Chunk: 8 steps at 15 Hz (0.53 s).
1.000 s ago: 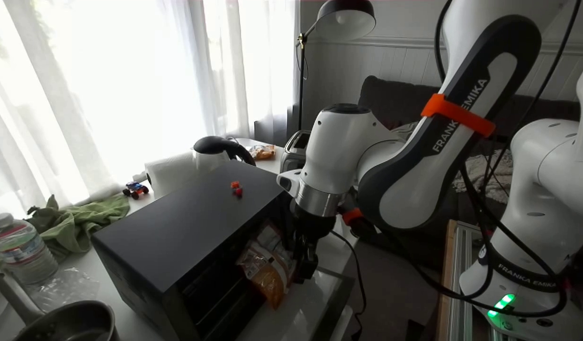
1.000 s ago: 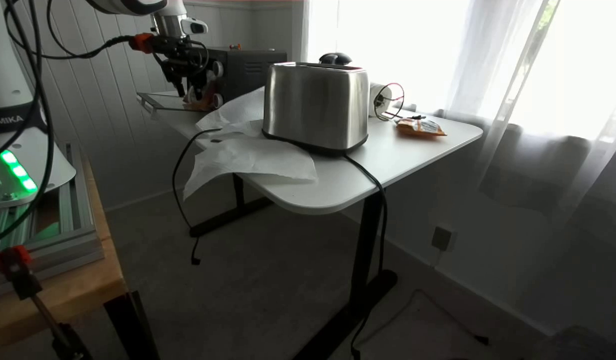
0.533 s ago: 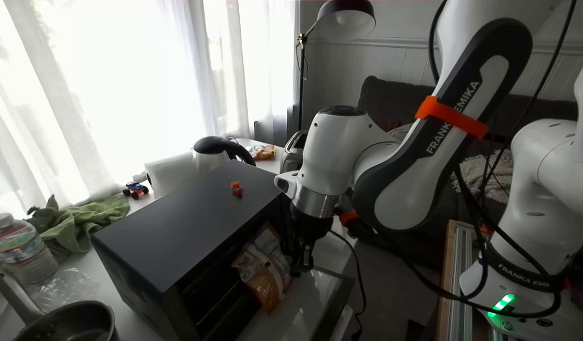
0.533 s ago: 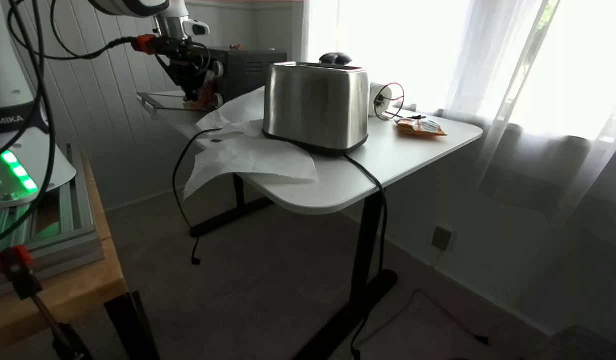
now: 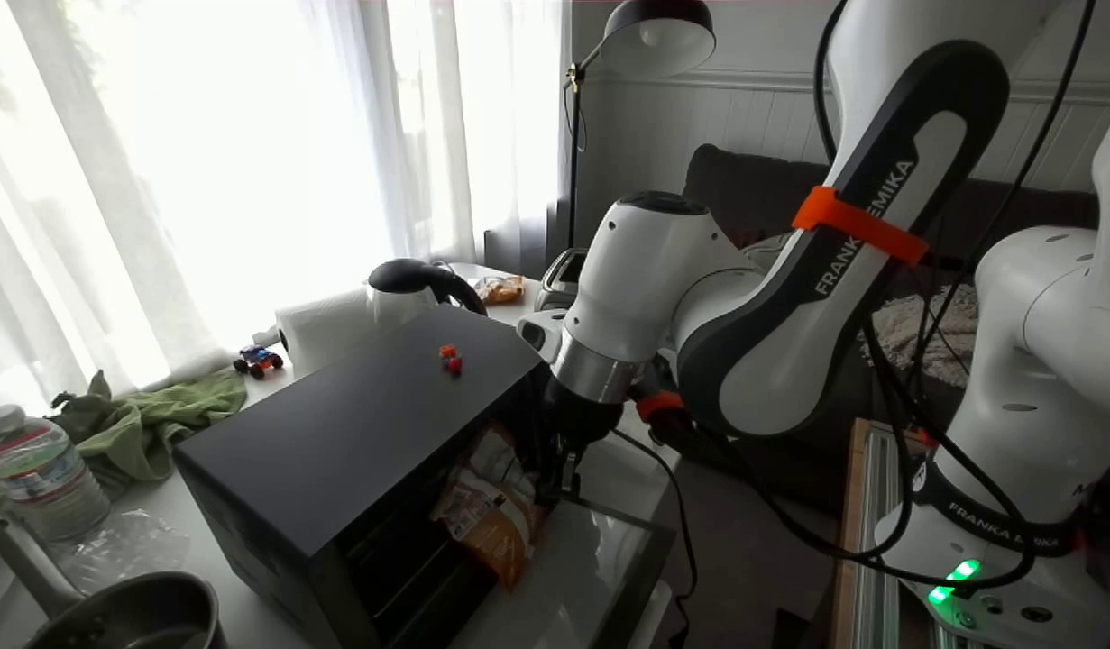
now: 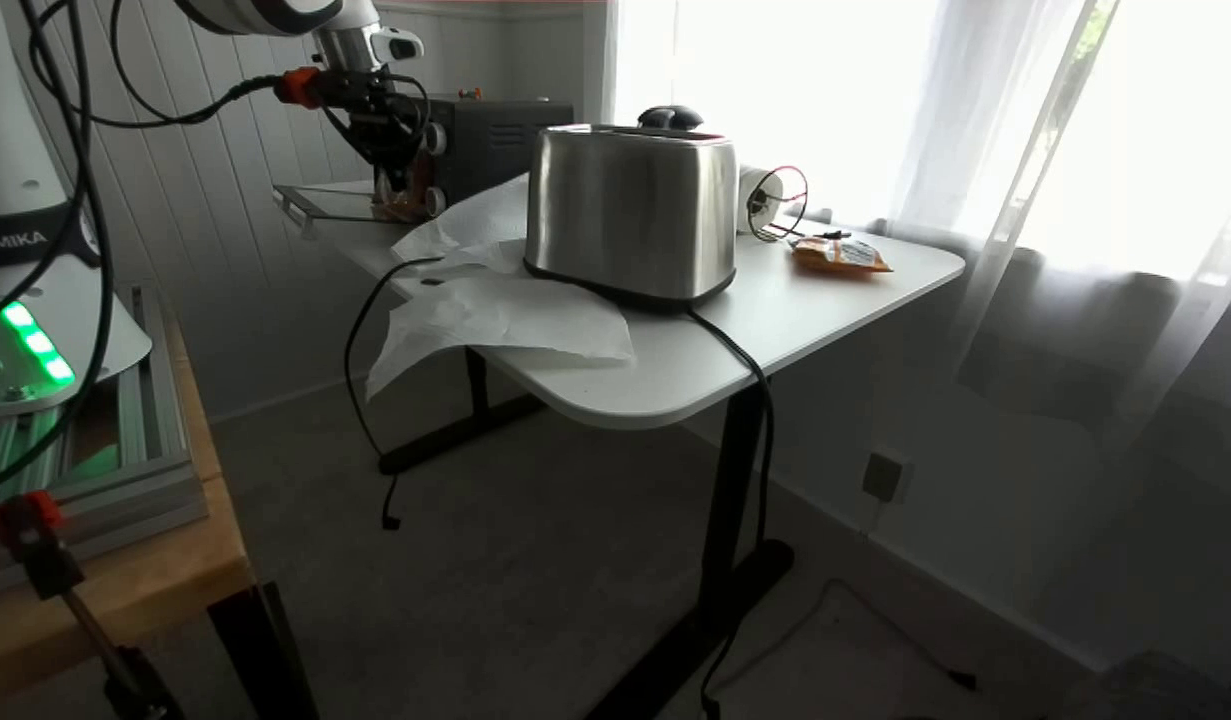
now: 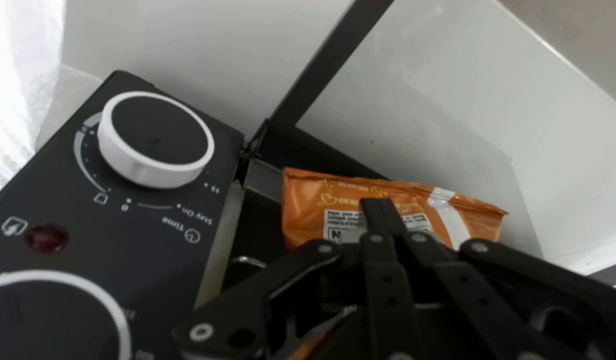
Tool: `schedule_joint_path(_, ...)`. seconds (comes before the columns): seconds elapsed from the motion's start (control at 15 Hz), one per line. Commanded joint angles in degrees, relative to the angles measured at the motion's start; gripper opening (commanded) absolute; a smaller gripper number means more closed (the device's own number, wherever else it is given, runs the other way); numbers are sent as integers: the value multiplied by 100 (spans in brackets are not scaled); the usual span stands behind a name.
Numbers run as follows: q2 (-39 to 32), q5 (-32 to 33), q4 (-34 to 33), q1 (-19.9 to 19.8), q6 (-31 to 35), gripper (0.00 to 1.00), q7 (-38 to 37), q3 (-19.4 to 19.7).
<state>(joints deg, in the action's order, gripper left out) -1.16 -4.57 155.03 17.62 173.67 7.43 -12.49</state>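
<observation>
The gripper is pointing downward with its fingers clenched together, just beside the orange bag; whether it is touching the bag, I cannot tell. The bag is lying partly inside the black oven, reaching out over the open glass door. A round dial is sitting on the oven's front, near the gripper. A steel toaster is standing on the white table, while a pan and a water bottle are standing past the oven's other end
</observation>
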Motion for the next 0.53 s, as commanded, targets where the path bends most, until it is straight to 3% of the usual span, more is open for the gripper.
schedule_joint_path(0.0, 85, 699, 76, -31, 437, 0, -472, 164)
schedule_joint_path(0.27, 17, 759, 72, 8, 883, 0, -514, 151)
schedule_joint_path(0.47, 104, 644, 117, -112, 1107, 0, -423, -77)
